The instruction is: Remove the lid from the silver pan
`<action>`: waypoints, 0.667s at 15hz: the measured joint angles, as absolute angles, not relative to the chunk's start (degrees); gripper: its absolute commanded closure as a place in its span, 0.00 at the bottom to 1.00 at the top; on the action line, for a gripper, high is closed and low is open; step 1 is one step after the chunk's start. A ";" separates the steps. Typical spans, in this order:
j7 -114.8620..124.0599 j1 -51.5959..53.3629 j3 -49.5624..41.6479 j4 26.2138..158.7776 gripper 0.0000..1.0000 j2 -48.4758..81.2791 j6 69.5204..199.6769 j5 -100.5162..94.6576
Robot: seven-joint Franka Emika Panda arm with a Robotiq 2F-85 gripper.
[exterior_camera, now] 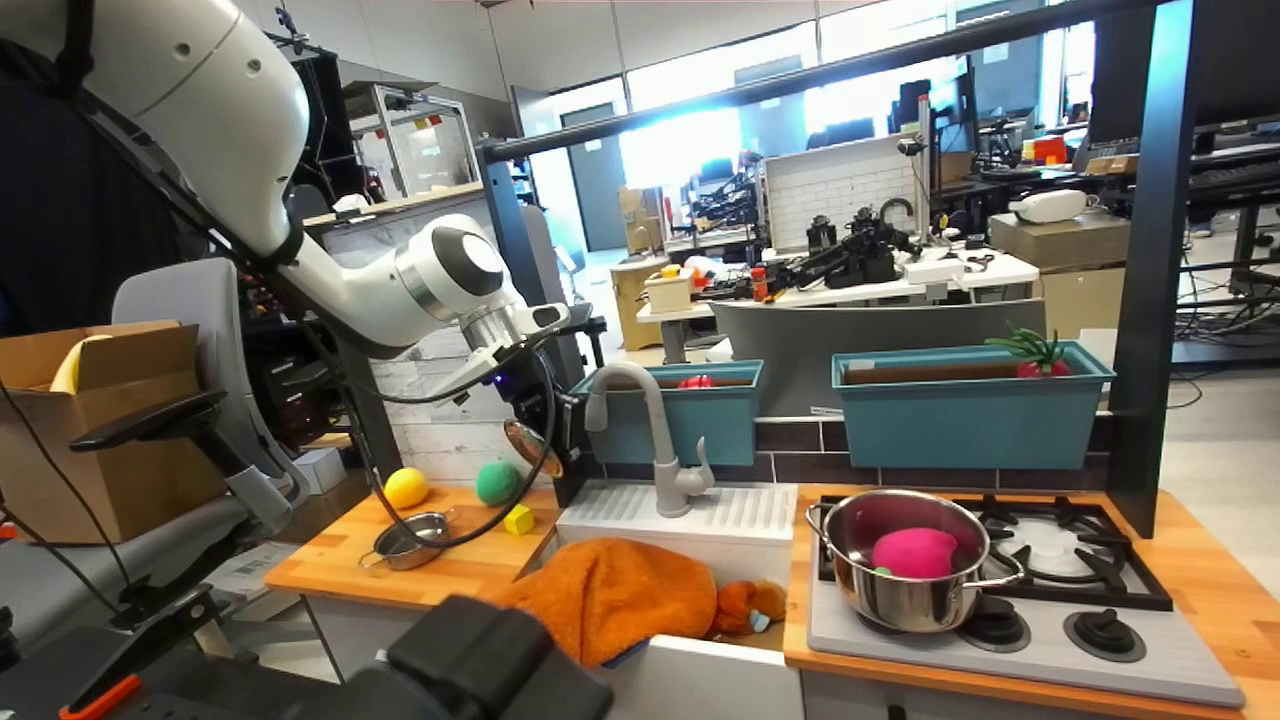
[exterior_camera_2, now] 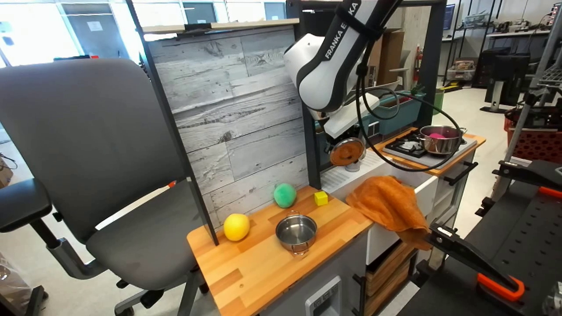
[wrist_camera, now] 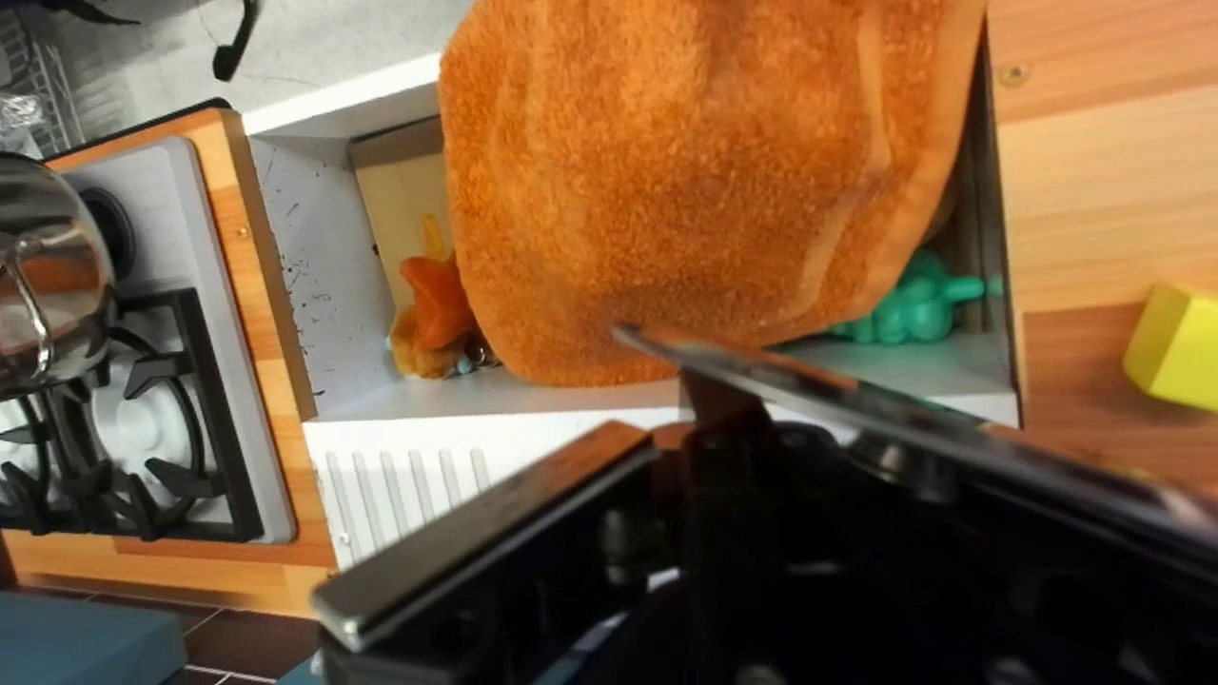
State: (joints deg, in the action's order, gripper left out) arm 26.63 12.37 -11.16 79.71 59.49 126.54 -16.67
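Note:
A round shiny lid hangs from my gripper, tilted almost on edge, in both exterior views [exterior_camera: 533,447] [exterior_camera_2: 347,152]. It crosses the wrist view as a thin blurred slanting band [wrist_camera: 885,409]. My gripper [wrist_camera: 704,433] is shut on the lid, apparently at its knob, which is hidden between the fingers. The gripper is high near the faucet, above the sink's back edge. The small silver pan stands uncovered on the wooden counter in both exterior views [exterior_camera: 405,545] [exterior_camera_2: 296,232], well below and apart from the lid. It is out of the wrist view.
A yellow ball [exterior_camera_2: 236,227], a green ball [exterior_camera_2: 285,195] and a yellow block [exterior_camera_2: 321,198] lie around the pan. A faucet [exterior_camera: 665,440] rises near the gripper. An orange towel [exterior_camera: 625,595] drapes over the sink. A larger pot [exterior_camera: 905,595] with a pink object sits on the stove.

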 measured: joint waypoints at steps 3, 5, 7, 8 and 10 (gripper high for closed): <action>32.02 12.87 -13.31 78.73 1.00 61.31 133.18 -17.47; 35.81 13.92 -15.77 76.50 1.00 63.48 134.32 -18.41; 40.19 14.64 -18.84 74.28 1.00 66.44 134.84 -19.72; 42.69 14.73 -20.34 73.22 1.00 68.34 135.14 -20.63; 47.90 14.70 -23.36 70.91 1.00 72.71 135.22 -22.06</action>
